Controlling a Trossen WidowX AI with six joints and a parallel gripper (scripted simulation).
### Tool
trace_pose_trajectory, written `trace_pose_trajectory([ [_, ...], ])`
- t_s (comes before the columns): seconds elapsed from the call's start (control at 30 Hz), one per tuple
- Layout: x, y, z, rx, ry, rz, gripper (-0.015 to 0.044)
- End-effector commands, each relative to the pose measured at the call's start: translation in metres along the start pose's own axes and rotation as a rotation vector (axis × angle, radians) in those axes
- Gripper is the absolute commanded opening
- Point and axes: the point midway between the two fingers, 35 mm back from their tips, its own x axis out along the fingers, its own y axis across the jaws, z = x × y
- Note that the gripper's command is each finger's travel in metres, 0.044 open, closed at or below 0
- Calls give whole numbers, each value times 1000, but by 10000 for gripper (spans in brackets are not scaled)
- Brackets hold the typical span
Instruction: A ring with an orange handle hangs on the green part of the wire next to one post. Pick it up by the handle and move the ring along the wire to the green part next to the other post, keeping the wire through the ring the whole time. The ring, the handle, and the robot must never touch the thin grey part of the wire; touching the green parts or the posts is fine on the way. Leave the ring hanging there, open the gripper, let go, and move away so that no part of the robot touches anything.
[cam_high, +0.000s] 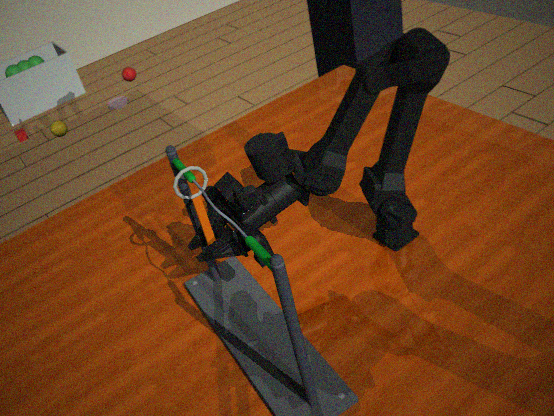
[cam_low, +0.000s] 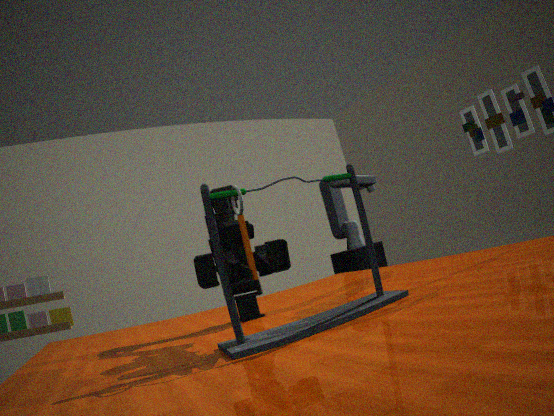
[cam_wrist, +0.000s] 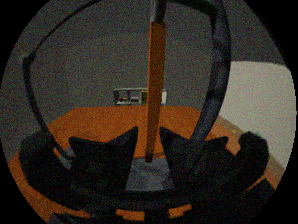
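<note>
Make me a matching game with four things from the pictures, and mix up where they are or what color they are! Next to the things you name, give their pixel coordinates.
1. ring (cam_high: 176, 190) (cam_low: 241, 202)
2. handle (cam_high: 203, 218) (cam_low: 247, 245) (cam_wrist: 156, 72)
3. wooden floor (cam_high: 165, 107)
4. thin part of the wire (cam_high: 222, 213) (cam_low: 286, 178)

A. orange, below the ring
B. grey, between two green parts
C. around the wire, near one post
D. under a red ball (cam_high: 129, 74)

Right pairs: 1-C, 2-A, 3-D, 4-B
</note>
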Motion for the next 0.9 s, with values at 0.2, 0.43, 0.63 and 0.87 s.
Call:
trace_pose_trajectory([
  [0.2, 4, 0, -1, 5, 0, -3, 160],
  [0.43, 4, 0, -1, 5, 0, -3, 160],
  [0.63, 4, 0, -1, 5, 0, -3, 160],
  [0.87, 4, 1, -1, 1, 2, 0, 3],
])
